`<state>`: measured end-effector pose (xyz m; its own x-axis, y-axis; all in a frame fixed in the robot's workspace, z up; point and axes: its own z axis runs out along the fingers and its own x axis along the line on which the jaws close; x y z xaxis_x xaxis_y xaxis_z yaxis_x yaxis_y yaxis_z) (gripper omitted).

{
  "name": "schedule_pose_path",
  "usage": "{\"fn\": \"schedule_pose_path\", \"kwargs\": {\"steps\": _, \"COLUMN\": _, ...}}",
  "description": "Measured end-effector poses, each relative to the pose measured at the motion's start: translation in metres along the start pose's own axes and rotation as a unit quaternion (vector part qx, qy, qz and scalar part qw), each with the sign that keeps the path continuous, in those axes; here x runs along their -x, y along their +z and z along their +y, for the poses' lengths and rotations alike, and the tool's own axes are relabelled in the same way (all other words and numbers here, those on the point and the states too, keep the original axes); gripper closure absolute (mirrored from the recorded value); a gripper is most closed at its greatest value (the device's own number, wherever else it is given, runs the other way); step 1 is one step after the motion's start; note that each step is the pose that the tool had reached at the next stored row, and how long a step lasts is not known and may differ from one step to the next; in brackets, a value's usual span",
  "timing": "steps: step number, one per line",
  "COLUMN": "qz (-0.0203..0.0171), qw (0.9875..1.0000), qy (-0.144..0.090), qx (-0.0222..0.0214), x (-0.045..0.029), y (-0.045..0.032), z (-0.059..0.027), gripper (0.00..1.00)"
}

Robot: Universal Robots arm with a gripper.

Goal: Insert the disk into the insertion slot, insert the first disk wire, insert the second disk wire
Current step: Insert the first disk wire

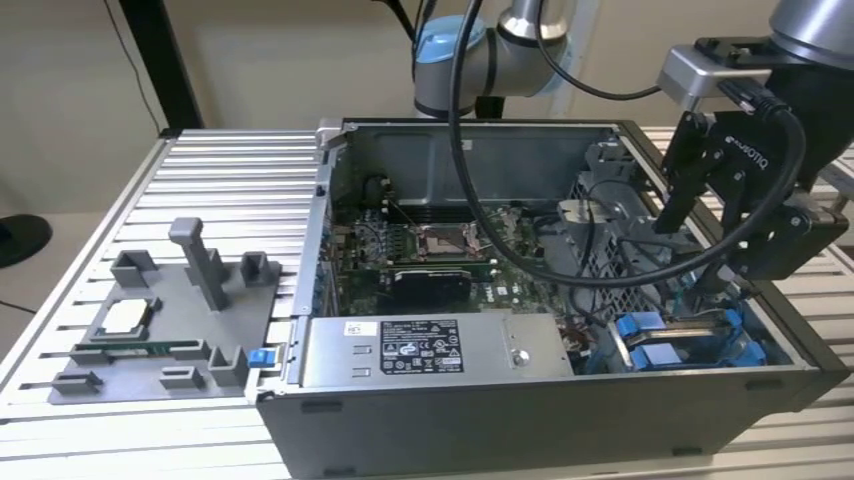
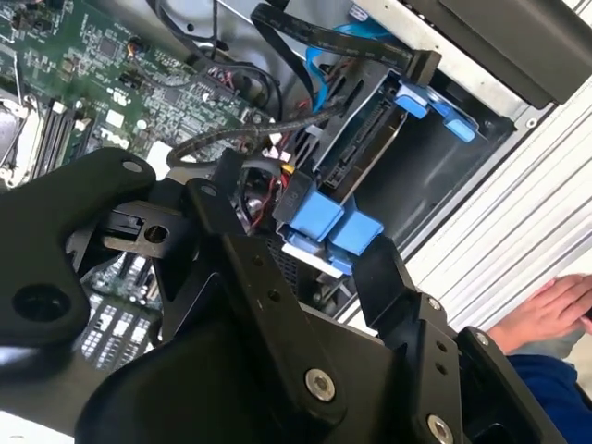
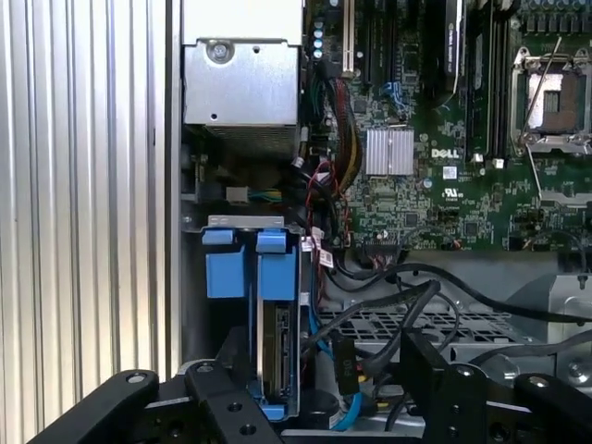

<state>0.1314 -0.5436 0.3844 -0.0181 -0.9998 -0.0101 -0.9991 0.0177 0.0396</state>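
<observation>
Probably because the blue-framed silver-grey disk (image 3: 276, 356) sits in the grey metal insertion slot (image 1: 650, 352), at four o'clock in the exterior view, the black gripper (image 1: 691, 258) hangs released above.

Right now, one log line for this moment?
disk: edge-on in slot | end effector: over disk

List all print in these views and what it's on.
Sticker on the grey box: too small to read.
Board: white maker's mark; other print too small.
Pincer: white maker's mark on its side.
Nothing else legible.
</observation>
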Motion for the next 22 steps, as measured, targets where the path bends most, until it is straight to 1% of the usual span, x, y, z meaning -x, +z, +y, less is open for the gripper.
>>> {"fn": "schedule_pose_path", "kwargs": {"steps": 2, "qz": 0.0001, "qw": 1.0, "qy": 0.0, "qx": -0.001, "x": 0.0001, "y": 0.0001, "z": -0.0007, "gripper": 0.0}}
{"fn": "schedule_pose_path", "kwargs": {"steps": 4, "qz": 0.0, "qw": 1.0, "qy": -0.001, "qx": -0.0039, "x": 0.0001, "y": 0.0003, "z": -0.0008, "gripper": 0.0}}
{"fn": "schedule_pose_path", "kwargs": {"steps": 8, "qz": 0.0, "qw": 1.0, "qy": -0.003, "qx": -0.0049, "x": -0.0003, "y": -0.0002, "z": -0.0007, "gripper": 0.0}}
{"fn": "schedule_pose_path", "kwargs": {"steps": 10, "qz": -0.0013, "qw": 1.0, "qy": -0.003, "qx": -0.0054, "x": -0.0003, "y": -0.0015, "z": -0.0007, "gripper": 0.0}}
{"fn": "schedule_pose_path", "kwargs": {"steps": 12, "qz": -0.0028, "qw": 1.0, "qy": -0.003, "qx": -0.0072, "x": -0.0003, "y": -0.0037, "z": -0.0006, "gripper": 0.0}}
{"fn": "schedule_pose_path", "kwargs": {"steps": 14, "qz": -0.0041, "qw": 0.9999, "qy": -0.004, "qx": -0.0106, "x": -0.0003, "y": -0.0053, "z": -0.0005, "gripper": 0.0}}
{"fn": "schedule_pose_path", "kwargs": {"steps": 19, "qz": -0.0044, "qw": 0.9996, "qy": -0.007, "qx": -0.0252, "x": 0.0001, "y": -0.0048, "z": 0.0011, "gripper": 0.0}}
{"fn": "schedule_pose_path", "kwargs": {"steps": 20, "qz": -0.0043, "qw": 0.9996, "qy": -0.007, "qx": -0.0272, "x": 0.0004, "y": -0.0049, "z": 0.0017, "gripper": 0.0}}
{"fn": "schedule_pose_path", "kwargs": {"steps": 22, "qz": -0.0044, "qw": 0.9996, "qy": -0.007, "qx": -0.0282, "x": 0.0008, "y": -0.0047, "z": 0.0038, "gripper": 0.0}}
